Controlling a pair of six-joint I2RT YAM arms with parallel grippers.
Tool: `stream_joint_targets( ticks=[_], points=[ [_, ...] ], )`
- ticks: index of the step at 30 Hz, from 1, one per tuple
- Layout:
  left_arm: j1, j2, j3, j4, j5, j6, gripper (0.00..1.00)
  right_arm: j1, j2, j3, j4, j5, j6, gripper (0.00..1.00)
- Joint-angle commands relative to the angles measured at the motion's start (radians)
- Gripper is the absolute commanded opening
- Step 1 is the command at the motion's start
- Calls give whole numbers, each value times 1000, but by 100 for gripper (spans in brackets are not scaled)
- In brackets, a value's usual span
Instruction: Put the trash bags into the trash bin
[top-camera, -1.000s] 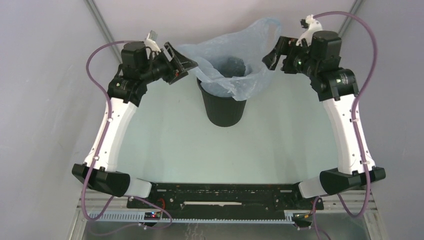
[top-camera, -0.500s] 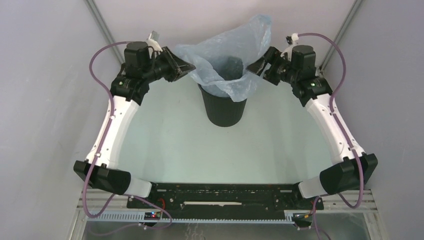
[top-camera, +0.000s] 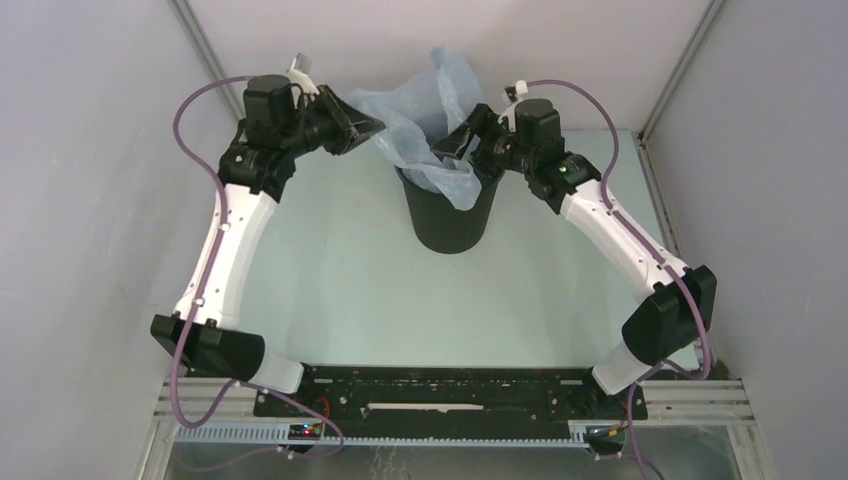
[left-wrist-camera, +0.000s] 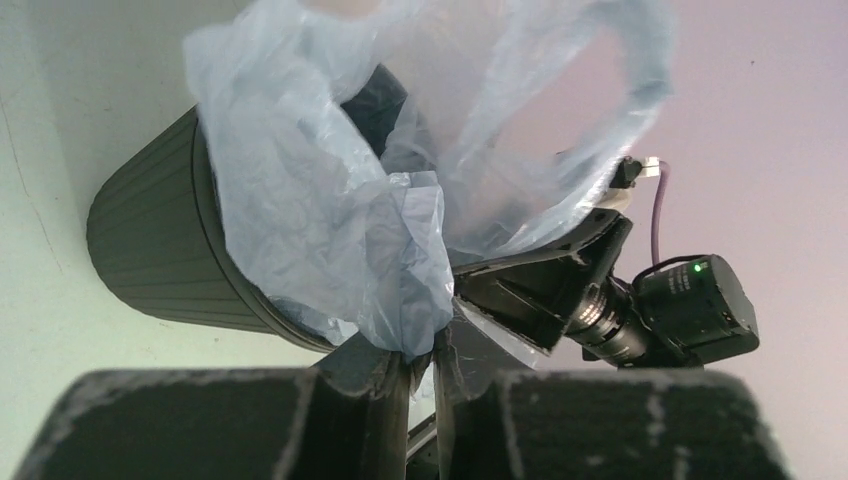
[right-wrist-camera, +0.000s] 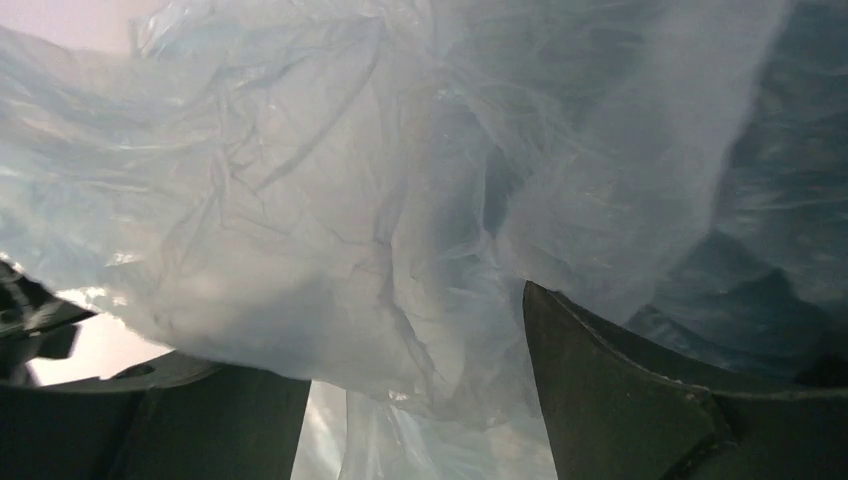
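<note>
The black trash bin (top-camera: 450, 215) stands upright at the table's far middle. The pale blue trash bag (top-camera: 425, 100) sits crumpled in its mouth, rising above the rim and draping over the front edge. My left gripper (top-camera: 368, 127) is just left of the rim, shut on the bag's left edge. In the left wrist view the film (left-wrist-camera: 330, 200) is pinched between my fingertips (left-wrist-camera: 420, 355), beside the bin (left-wrist-camera: 150, 250). My right gripper (top-camera: 455, 145) hangs over the bin's mouth, open. Loose film (right-wrist-camera: 350, 220) fills the right wrist view and lies between the wide-apart fingers (right-wrist-camera: 620, 390).
Grey enclosure walls stand close on the left, right and back, with metal corner posts (top-camera: 205, 50). Purple cables (top-camera: 190, 100) loop off both wrists. The pale green tabletop (top-camera: 400, 300) stretches from the bin to the arm bases (top-camera: 450, 385) at the near edge.
My right arm swung left from beside the bin to over its mouth, pushing the bag's right side inward and bunching it. My left gripper closed on the bag's left edge.
</note>
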Motion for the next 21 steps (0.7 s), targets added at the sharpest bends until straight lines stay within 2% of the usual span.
stream_joint_targets(
  ticks=[1,4,8,11,13,18,21],
  points=[
    [3,24,68,35,3,13,16,-47,-44,49,-92,72,-121,83],
    [5,41,73,35,-3,28,14,-91,-71,77,-212,131,-249,85],
    [6,72,81,46,-17,48,7,-137,-69,89,-192,68,-341,85],
    [19,107,96,61,-27,56,2,-154,-28,116,-172,24,-333,71],
    [34,124,103,66,-41,68,1,-158,-9,129,-170,51,-331,69],
    [56,156,91,63,-32,74,0,-163,-17,91,-149,144,-342,75],
    [45,125,44,63,-28,78,0,-153,-13,138,-251,125,-360,79]
  ],
)
